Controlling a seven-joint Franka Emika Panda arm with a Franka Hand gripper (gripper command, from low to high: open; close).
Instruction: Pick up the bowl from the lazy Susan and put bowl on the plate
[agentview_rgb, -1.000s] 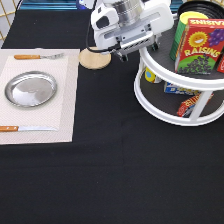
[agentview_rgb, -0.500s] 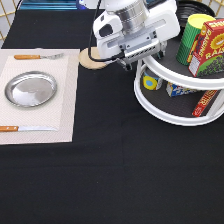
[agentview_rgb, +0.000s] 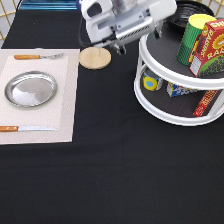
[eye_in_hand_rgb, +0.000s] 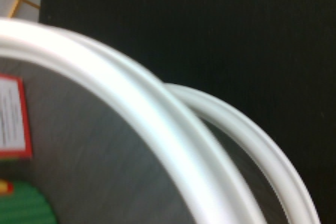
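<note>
The robot's white hand leans in from the top middle of the exterior view, its body stretched across toward the lazy Susan (agentview_rgb: 181, 82) at the upper right, and the gripper (agentview_rgb: 116, 48) hangs at its underside, high above the table (agentview_rgb: 115, 165); it is spread open. The bowl (agentview_rgb: 186, 11) sits at the back of the top tier, half hidden behind the hand and next to a yellow-green can (agentview_rgb: 194, 36) and a red box (agentview_rgb: 210, 47). Far over at the left, the plate (agentview_rgb: 30, 89) lies bare on a pale placemat (agentview_rgb: 65, 100), with a wooden coaster (agentview_rgb: 95, 57) between it and the hand. The wrist view shows the turntable's white rims (eye_in_hand_rgb: 180, 130) up close.
</note>
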